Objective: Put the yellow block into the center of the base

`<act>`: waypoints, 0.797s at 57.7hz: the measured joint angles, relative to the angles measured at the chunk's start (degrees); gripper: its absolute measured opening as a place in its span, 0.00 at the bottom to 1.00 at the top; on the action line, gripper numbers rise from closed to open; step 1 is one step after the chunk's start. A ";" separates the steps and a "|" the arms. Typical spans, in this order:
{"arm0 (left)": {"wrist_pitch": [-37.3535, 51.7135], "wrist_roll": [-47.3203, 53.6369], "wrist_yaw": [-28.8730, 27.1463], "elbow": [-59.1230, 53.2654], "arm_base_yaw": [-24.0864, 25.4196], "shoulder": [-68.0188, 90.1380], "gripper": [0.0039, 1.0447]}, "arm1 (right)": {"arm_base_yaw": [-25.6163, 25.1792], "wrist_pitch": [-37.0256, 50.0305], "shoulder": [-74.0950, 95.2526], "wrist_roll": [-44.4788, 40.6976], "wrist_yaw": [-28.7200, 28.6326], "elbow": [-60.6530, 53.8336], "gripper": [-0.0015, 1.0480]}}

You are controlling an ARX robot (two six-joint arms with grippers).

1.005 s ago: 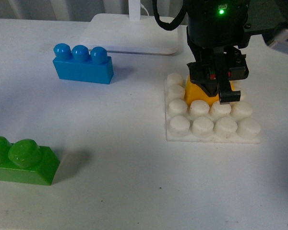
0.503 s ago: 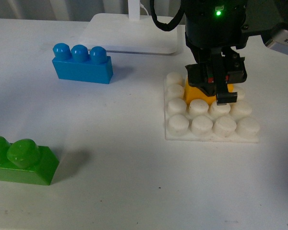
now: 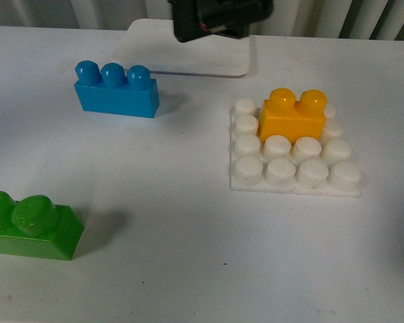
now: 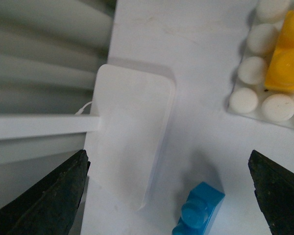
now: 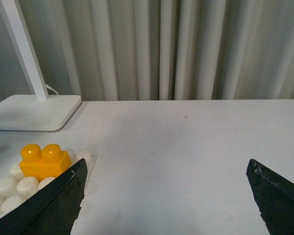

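Observation:
The yellow block (image 3: 293, 116) stands upright on the white studded base (image 3: 289, 190), over the middle two columns with two stud rows bare in front of it. Nothing holds it. It also shows in the left wrist view (image 4: 286, 58) and the right wrist view (image 5: 43, 159). My left gripper (image 4: 167, 164) is open and empty, high above the table between the lamp stand and the blue brick. My right gripper (image 5: 166, 166) is open and empty, low over bare table to the side of the base (image 5: 7, 186).
A blue three-stud brick (image 3: 116, 91) lies left of the base, near the white lamp stand (image 3: 188, 54). A green two-stud brick (image 3: 30, 225) lies at the front left. A dark arm part (image 3: 219, 17) hangs at the top edge above the lamp stand.
The gripper that stood around the yellow block has let go and left it. The block stays seated on the base. A dark arm part now shows at the top edge.

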 joint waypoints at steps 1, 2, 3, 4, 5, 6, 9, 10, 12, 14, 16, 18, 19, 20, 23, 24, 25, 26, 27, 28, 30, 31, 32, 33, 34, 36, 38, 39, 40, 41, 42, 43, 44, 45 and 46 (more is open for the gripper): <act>1.88 -0.46 0.02 -2.10 0.46 -1.49 0.94 | 0.00 0.00 0.00 -0.02 0.00 0.00 0.91; 2.78 -0.77 0.00 -3.08 0.66 -2.21 0.94 | 0.00 0.00 0.00 -0.02 0.00 0.00 0.91; 4.87 -1.44 -0.07 -5.31 1.07 -3.85 0.94 | 0.00 0.00 0.00 -0.02 0.00 0.00 0.91; 6.95 -1.99 -0.07 -7.56 1.42 -5.46 0.94 | 0.00 0.00 0.00 0.00 0.00 0.00 0.91; 7.89 -2.62 0.02 -8.66 1.57 -6.34 0.94 | 0.00 0.00 0.00 -0.02 0.00 0.00 0.91; 9.79 -3.45 0.15 -10.91 1.95 -8.11 0.94 | 0.00 0.00 0.00 0.00 0.00 0.00 0.91; 14.43 -5.64 -0.07 -16.48 2.71 -12.83 0.94 | 0.00 0.00 0.00 0.00 0.00 0.00 0.91; 16.13 -6.78 -0.48 -18.69 2.97 -14.75 0.94 | 0.00 0.00 0.00 0.00 0.00 0.00 0.91; 18.40 -7.76 -0.76 -21.92 3.30 -17.88 0.94 | 0.00 0.00 0.00 -0.02 0.00 0.00 0.91; 20.92 -9.79 -1.25 -26.08 3.76 -22.12 0.94 | 0.00 0.00 0.00 0.00 0.00 0.00 0.91; 22.53 -11.34 -1.84 -29.11 4.11 -25.31 0.94 | 0.00 0.00 0.00 0.00 0.00 0.00 0.91; 23.76 -12.81 -2.21 -31.95 4.44 -28.41 0.94 | 0.00 0.00 0.00 -0.02 0.00 0.00 0.91; 24.46 -13.86 -2.43 -33.88 4.74 -30.58 0.94 | 0.00 0.00 0.00 0.00 0.00 0.00 0.91; 25.07 -14.91 -2.71 -35.74 5.03 -32.68 0.94 | 0.00 0.00 0.00 0.00 0.00 0.00 0.91; 26.03 -17.53 -4.00 -40.13 5.66 -37.88 0.94 | 0.00 0.00 0.00 0.00 0.00 0.00 0.91; 25.99 -19.02 -4.33 -41.75 5.88 -39.98 0.94 | 0.00 0.00 0.00 0.00 0.00 0.00 0.91; 25.79 -19.98 -4.79 -43.39 6.05 -42.18 0.94 | 0.00 0.00 0.00 0.00 0.00 0.00 0.91; 25.53 -21.29 -5.40 -44.92 6.38 -44.28 0.94 | 0.00 0.00 0.00 -0.02 0.00 0.00 0.91; 25.31 -22.64 -5.88 -46.34 6.71 -46.34 0.94 | 0.00 0.00 0.00 0.00 0.00 0.00 0.91; 25.03 -24.52 -6.67 -47.74 7.04 -48.46 0.94 | 0.00 0.00 0.00 0.00 0.00 0.00 0.91; 24.35 -26.43 -8.11 -49.57 7.34 -51.47 0.94 | 0.00 0.00 0.00 0.00 0.00 0.00 0.91; 23.65 -27.98 -8.85 -50.71 7.65 -53.57 0.94 | 0.00 0.00 0.00 -0.02 0.00 0.00 0.91; 22.80 -30.12 -9.22 -51.71 7.98 -55.56 0.94 | 0.00 0.00 0.00 -0.02 0.00 0.00 0.91; 22.34 -30.93 -9.29 -52.19 8.15 -56.52 0.94 | 0.00 0.00 0.00 -0.02 0.00 0.00 0.91; 21.66 -32.41 -9.60 -53.05 8.35 -58.21 0.94 | 0.00 0.00 0.00 0.00 0.00 0.00 0.91; 21.09 -34.42 -10.03 -54.18 8.72 -60.41 0.94 | 0.00 0.00 0.00 0.00 0.00 0.00 0.91; 21.07 -35.87 -10.05 -54.38 8.83 -61.40 0.94 | 0.00 0.00 0.00 -0.02 0.00 0.00 0.91; 21.09 -36.35 -10.05 -54.38 8.85 -61.72 0.94 | 0.00 0.00 0.00 0.00 0.00 0.00 0.91; 21.09 -37.07 -10.05 -54.36 8.87 -61.92 0.94 | 0.00 0.00 0.00 0.00 -0.02 0.00 0.91; 21.09 -37.42 -10.03 -54.36 8.87 -62.03 0.94 | 0.00 0.00 0.00 0.00 -0.09 0.00 0.91; 21.09 -37.66 -10.03 -54.38 8.87 -62.03 0.94 | 0.00 0.00 0.00 -0.02 -0.09 0.00 0.91; 21.09 -37.99 -9.97 -54.38 8.85 -62.03 0.94 | 0.00 0.00 0.00 -0.02 -0.04 0.00 0.91; 21.09 -38.07 -9.94 -54.38 8.85 -62.03 0.94 | 0.00 0.00 0.00 0.00 -0.04 0.00 0.91; 21.09 -38.32 -9.97 -54.38 8.85 -61.99 0.94 | 0.00 0.00 0.00 -0.02 -0.02 0.00 0.91; 21.09 -38.58 -9.97 -54.38 8.85 -61.88 0.94 | 0.00 0.00 0.00 -0.02 0.00 0.00 0.91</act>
